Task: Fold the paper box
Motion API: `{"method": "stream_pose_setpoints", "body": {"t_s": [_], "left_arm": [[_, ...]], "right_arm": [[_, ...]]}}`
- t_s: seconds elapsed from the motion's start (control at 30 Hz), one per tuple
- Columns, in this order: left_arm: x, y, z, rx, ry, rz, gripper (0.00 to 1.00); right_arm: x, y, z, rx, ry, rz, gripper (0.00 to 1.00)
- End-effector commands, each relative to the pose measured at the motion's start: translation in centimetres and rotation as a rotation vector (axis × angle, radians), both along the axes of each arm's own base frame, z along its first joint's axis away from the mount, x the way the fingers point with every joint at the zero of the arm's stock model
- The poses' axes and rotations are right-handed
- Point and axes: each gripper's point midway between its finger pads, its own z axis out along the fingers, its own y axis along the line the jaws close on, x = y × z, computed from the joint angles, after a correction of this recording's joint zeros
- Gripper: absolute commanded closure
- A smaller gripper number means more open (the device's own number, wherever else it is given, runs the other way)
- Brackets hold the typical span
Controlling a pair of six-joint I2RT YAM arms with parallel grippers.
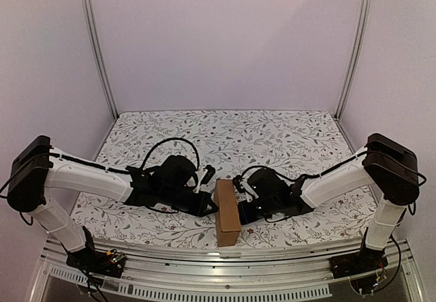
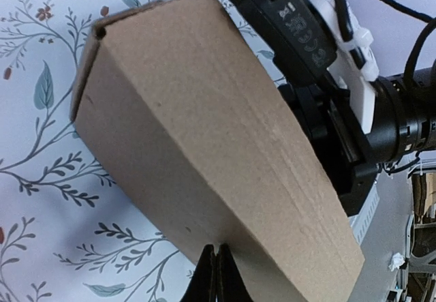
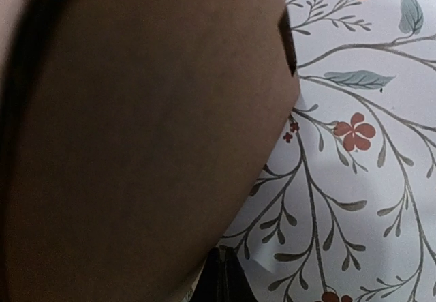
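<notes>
Obs. The box (image 1: pixel 227 212) lies on the counter (image 1: pixel 286 138), close to the near edge and midway between the two arms, long axis running away from them. It reads as a narrow, closed rectangular form, not a flat sheet.

Left end effector (image 2: pixel 215 275): fingers together with nothing between them, tips set against the box's long left face. Contact looks likely, not certain.

Right end effector (image 3: pixel 221 275): fingers likewise together and empty, low beside the box's right face. Its own camera sits so near that the cardboard is a brown blur, so I cannot tell whether it touches.

In the left wrist view the far end shows a small dark gap at one top corner. That end seems not quite seated.

Judgement: folding is mostly done. The step in hand looks like squaring the walls from both sides.

To do it well:
- Push with both closed tips at matching points, directly opposite, so the box is squeezed and not spun.
- Keep the force light; thin card dents under a point load.
- Press low on the walls to avoid tipping.
- Seat the gapped corner with one arm bracing the opposite side.

Risk: an uneven push could skew the box toward the near edge.
</notes>
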Motion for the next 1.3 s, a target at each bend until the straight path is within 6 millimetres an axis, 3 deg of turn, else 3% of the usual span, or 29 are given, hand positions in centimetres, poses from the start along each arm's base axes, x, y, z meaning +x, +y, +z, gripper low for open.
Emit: {"method": "stream_pose_setpoints", "body": {"t_s": [0.0, 0.33, 0.53, 0.77, 1.27], "left_arm": [[0.3, -0.3, -0.3, -0.011, 0.012, 0.003, 1.00], [0.6, 0.3, 0.2, 0.002, -0.010, 0.023, 1.00], [0.7, 1.2, 0.5, 0.045, -0.017, 0.037, 1.00], [1.3, 1.7, 1.5, 0.056, -0.054, 0.065, 1.00], [2.1, -1.2, 3.0, 0.022, -0.052, 0.010, 1.00]], "right_arm": [[0.4, 2.3, -0.1, 0.087, 0.044, -0.001, 1.00], [2.0, 5.3, -2.5, 0.099, 0.071, -0.020, 1.00], [3.0, 5.5, -3.8, 0.071, 0.057, -0.033, 1.00], [4.4, 1.6, -5.5, -0.013, 0.041, -0.099, 1.00], [6.4, -5.8, -3.5, -0.312, -0.176, -0.140, 1.00]]}}
